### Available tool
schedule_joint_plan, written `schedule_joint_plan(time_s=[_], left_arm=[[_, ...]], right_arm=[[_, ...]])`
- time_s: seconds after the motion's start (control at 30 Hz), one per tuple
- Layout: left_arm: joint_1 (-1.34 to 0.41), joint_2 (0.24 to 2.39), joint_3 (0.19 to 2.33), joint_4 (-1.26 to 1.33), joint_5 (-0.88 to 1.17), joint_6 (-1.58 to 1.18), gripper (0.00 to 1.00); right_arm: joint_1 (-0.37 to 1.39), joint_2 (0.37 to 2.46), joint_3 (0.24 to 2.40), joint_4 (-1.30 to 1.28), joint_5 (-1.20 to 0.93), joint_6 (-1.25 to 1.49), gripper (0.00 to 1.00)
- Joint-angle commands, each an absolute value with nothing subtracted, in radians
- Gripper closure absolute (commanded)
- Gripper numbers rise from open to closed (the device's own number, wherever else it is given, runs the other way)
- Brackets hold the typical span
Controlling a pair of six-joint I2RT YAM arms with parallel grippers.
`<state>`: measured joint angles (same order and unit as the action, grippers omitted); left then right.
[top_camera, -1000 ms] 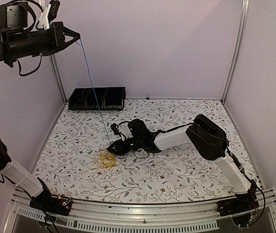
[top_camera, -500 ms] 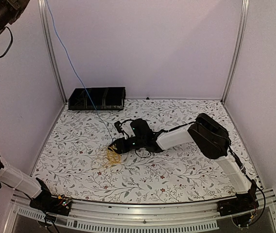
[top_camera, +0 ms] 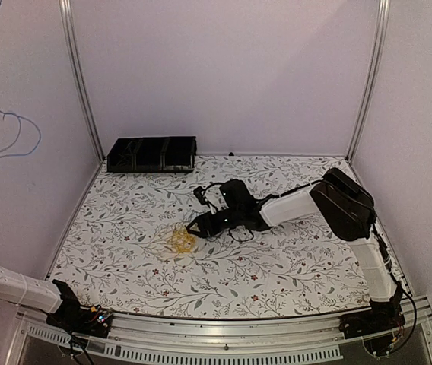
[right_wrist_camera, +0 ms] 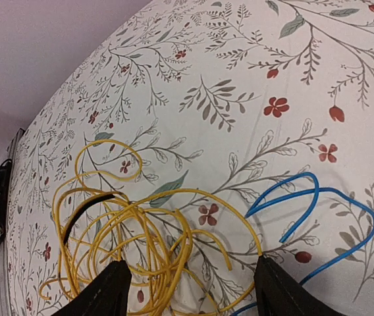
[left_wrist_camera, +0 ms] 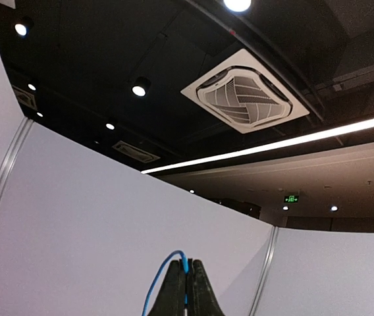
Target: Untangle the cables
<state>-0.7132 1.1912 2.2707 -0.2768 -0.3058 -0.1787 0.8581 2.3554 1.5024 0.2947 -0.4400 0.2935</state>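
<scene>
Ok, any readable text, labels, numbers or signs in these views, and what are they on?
No legible text in any view.
Small green lit sign under the dark ceiling, left wrist view: too small to read.
Thin blue cable, yellow cable coils, black plastic tray, floral tablecloth: no lettering visible.

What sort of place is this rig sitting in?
Probably a robot test booth inside a larger hall: pale partition walls on metal posts enclose the floral-covered table, and above them the left wrist view shows a ceiling air vent and green exit sign.
</scene>
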Motion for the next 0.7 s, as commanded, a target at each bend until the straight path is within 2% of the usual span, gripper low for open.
schedule_joint_plan(time_s=[0.0, 0.27, 0.4, 0.53, 0.67], left_arm=[[-0.715, 1.156, 2.064, -0.325, -0.379, -0.186, 1.00], [-0.715, 1.048, 1.695, -0.327, -0.518, -0.236, 1.00], [-0.705, 1.043, 1.577, -0.281, -0.580, -0.213, 1.00], [-0.622, 1.116, 1.589, -0.318, -0.570, -0.283, 1.00], [-0.482, 1.250, 1.665, -0.374, -0.400, -0.404, 1.00]], right_arm=[[0.806, 2.226, 1.489, 0.147, -0.530, 0.110, 0.31], [0.787, 2.045, 1.638, -0.156, -0.716, -0.218, 0.20], [0.786, 1.982, 1.685, -0.302, -0.746, -0.301, 0.19], [0.780, 1.910, 1.677, -0.373, -0.712, -0.337, 0.18], [0.760, 1.826, 1.638, -0.433, -0.667, -0.382, 0.18]])
